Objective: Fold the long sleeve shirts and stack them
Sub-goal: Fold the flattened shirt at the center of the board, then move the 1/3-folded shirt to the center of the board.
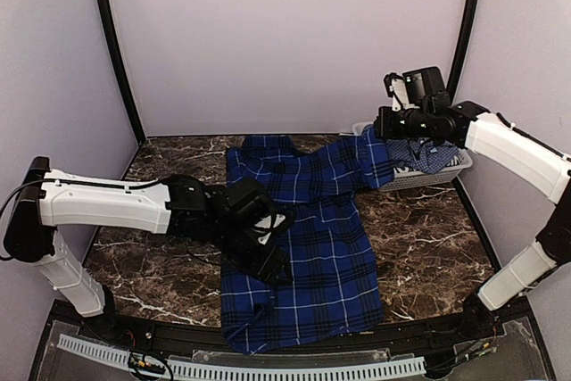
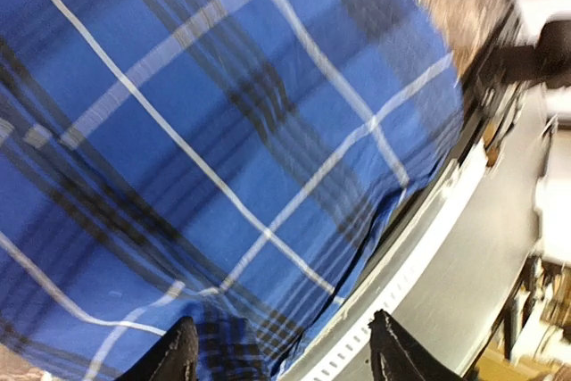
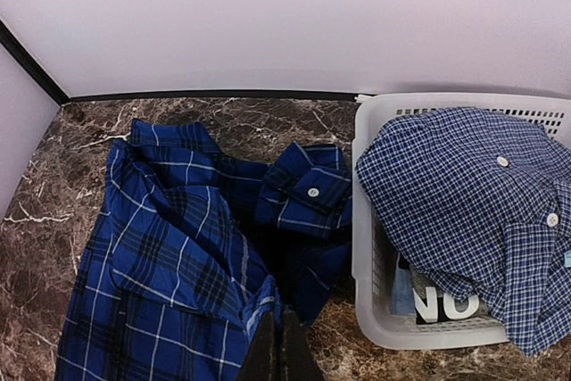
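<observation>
1. Left wrist view: we find the left gripper (image 2: 285, 359) with its jaws standing well apart. The two black fingers (image 2: 174, 359) clamp nothing. A fold of the dark plaid shirt (image 2: 223, 176) sits just at the inner side of one finger, and the cloth fills most of the view below.
2. Top external view: we place this gripper low over the left half of the shirt body. We cannot confirm contact with the cloth.
3. Right wrist view: the right gripper (image 3: 281, 350) has its jaws closed tight, tip against tip. A ridge of the plaid cloth rises to the tips, so we record it as pinched there.
4. The dark plaid shirt lies spread on the marble table (image 1: 428, 238), collar toward the back wall and hem at the near edge. One side rises to the right, toward the white lattice basket (image 3: 366, 220).
5. The basket stands at the back right corner. The lighter checked shirt (image 3: 464, 194) lies crumpled in it and hangs over its rim at the lower right of the right wrist view.
6. A buttoned cuff (image 3: 308, 192) of the plaid shirt rests just beside the basket's left wall.
7. A perforated white strip (image 1: 268, 368) runs along the near table edge, just beyond the hem.
</observation>
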Motion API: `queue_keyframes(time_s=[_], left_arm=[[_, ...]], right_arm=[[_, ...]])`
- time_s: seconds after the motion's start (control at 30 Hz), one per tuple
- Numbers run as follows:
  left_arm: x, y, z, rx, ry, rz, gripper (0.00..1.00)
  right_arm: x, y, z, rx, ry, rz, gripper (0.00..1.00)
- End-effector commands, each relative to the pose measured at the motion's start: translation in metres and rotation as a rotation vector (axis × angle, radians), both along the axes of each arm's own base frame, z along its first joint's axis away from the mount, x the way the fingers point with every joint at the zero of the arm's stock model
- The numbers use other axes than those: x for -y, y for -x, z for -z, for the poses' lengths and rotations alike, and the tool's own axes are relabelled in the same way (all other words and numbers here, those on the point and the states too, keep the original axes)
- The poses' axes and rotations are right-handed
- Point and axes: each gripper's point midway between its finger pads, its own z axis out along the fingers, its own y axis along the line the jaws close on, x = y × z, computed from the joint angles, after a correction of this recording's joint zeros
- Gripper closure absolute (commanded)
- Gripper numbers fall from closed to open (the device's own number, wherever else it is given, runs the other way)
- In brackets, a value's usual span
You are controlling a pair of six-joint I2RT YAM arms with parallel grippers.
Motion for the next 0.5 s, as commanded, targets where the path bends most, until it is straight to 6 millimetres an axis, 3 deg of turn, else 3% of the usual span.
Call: queue_keyframes(time_s=[0.0, 0.17, 0.47], left_arm=[[-0.019, -0.065, -0.038, 0.099, 0.108, -0.190, 0.36], [-0.035, -0.135, -0.033, 0.162, 0.150, -0.345, 0.39], [-0.061, -0.245, 0.020, 0.206, 0.109, -0.520, 0.45]], right_arm=[[-0.019, 0.009, -0.017, 0.050, -0.063, -0.052, 1.00], [-0.038, 0.019, -0.015, 0.041, -0.076, -0.101, 1.00], [-0.082, 0.042, 0.012, -0.023, -0.086, -0.210, 1.00]])
